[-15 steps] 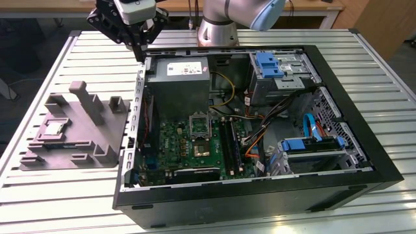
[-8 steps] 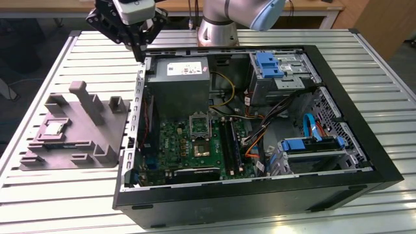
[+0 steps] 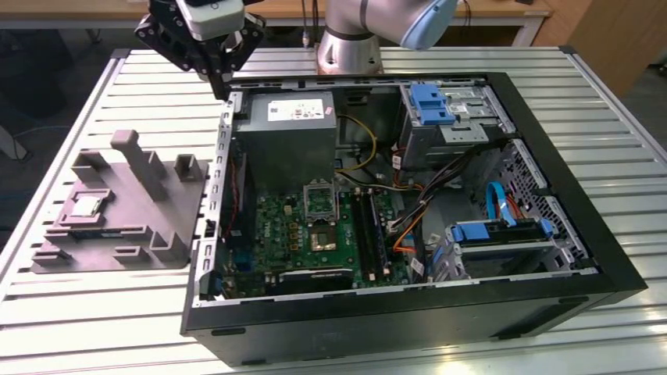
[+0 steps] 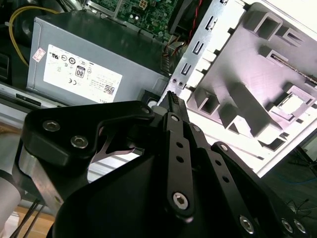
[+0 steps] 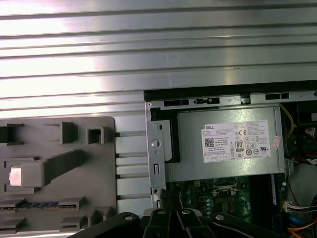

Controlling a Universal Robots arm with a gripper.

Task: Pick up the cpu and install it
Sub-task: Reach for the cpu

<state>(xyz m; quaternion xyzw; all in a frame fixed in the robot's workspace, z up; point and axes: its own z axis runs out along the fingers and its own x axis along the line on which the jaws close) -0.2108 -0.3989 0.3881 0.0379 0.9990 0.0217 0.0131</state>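
The gripper [image 3: 221, 91] is held above the corner of the computer case [image 3: 417, 322], its fingers pressed together on nothing. The cpu [image 3: 86, 206] is seen lying in the grey tray [image 3: 167, 223], well apart.

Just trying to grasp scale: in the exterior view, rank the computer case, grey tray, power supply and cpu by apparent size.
Largest to smallest:
computer case
grey tray
power supply
cpu, resting in the tray, by far the smallest.
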